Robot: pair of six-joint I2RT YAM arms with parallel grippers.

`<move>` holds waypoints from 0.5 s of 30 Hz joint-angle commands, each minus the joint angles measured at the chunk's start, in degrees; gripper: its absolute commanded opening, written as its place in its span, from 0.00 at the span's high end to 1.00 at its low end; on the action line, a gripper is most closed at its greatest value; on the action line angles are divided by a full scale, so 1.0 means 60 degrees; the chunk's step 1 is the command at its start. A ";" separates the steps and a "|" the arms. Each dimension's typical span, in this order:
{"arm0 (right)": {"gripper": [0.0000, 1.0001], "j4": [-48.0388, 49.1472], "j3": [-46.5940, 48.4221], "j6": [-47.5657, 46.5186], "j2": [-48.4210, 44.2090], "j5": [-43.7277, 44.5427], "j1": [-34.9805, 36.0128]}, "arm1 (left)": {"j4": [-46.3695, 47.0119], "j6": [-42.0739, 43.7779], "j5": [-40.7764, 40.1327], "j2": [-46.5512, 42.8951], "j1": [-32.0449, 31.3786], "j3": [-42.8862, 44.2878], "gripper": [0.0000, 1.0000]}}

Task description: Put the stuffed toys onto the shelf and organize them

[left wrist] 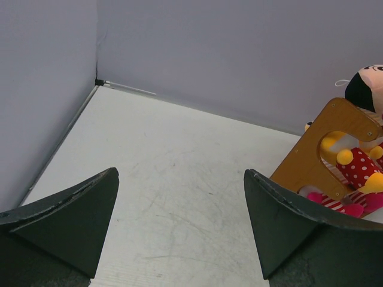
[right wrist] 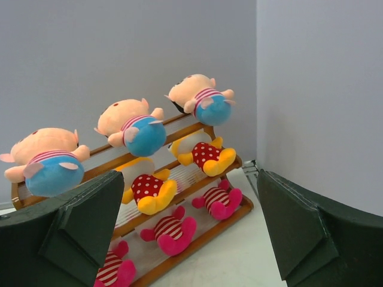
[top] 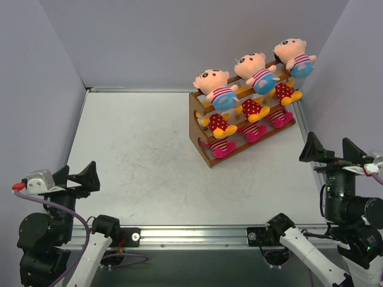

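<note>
The wooden shelf (top: 195, 128) stands at the back right, angled toward the right wall. Stuffed toys fill its three tiers. Three peach-faced boys in blue shorts (top: 216, 86) lie on the top tier, yellow ones in red polka dots (top: 252, 109) on the middle, magenta striped ones (top: 221, 146) on the bottom. My left gripper (top: 76, 173) hangs open and empty at the near left, far from the shelf (left wrist: 311, 155). My right gripper (top: 329, 140) is open and empty at the near right, facing the shelf (right wrist: 204, 240) from a short distance. Both (left wrist: 181, 172) (right wrist: 190, 173) hold nothing.
Grey walls close the table on the left, back and right; the right wall (right wrist: 323, 89) runs close to the shelf's far end. A metal rail (top: 191, 233) with the arm bases edges the near side. The white tabletop (top: 137, 155) shows scuff marks.
</note>
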 commanded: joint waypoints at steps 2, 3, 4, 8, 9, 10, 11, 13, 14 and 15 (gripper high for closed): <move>0.00 -0.0371 -0.0599 -0.0056 -0.1116 0.0610 0.0030 | -0.0678 0.0201 -0.0325 -0.0556 0.0036 0.0184 0.06; 0.01 -0.0415 -0.0760 -0.0114 -0.1350 0.0537 0.0045 | -0.0723 0.0201 -0.0340 -0.0673 0.0022 0.0112 0.06; 0.01 -0.0430 -0.1022 -0.0187 -0.1773 0.0521 0.0060 | -0.0767 0.0187 -0.0413 -0.0878 0.0036 0.0082 0.06; 0.00 -0.0460 -0.1506 -0.0377 -0.2670 0.0507 0.0147 | -0.0636 0.0113 -0.0691 -0.1377 0.0036 -0.0240 0.06; 0.01 -0.0474 -0.1581 -0.0422 -0.2831 0.0507 0.0220 | -0.0577 0.0099 -0.0823 -0.1465 0.0036 -0.0342 0.06; 0.00 -0.0460 -0.1668 -0.0480 -0.3122 0.0521 0.0279 | -0.0519 0.0099 -0.0867 -0.1524 0.0022 -0.0546 0.06; 0.00 -0.0431 -0.1843 -0.0525 -0.3270 0.0652 0.0352 | -0.0416 0.0099 -0.0911 -0.1771 0.0022 -0.0679 0.06; 0.00 -0.0503 -0.1991 -0.0467 -0.3490 0.1003 0.0687 | -0.0314 0.0099 -0.0868 -0.1977 0.0036 -0.1015 0.06; 0.01 -0.0605 -0.2021 -0.0423 -0.3491 0.1367 0.0835 | -0.0284 0.0084 -0.0853 -0.2036 0.0022 -0.1133 0.06; 0.00 -0.0867 -0.2006 -0.0393 -0.3491 0.1443 0.0996 | -0.0255 0.0070 -0.0853 -0.2095 0.0022 -0.1221 0.06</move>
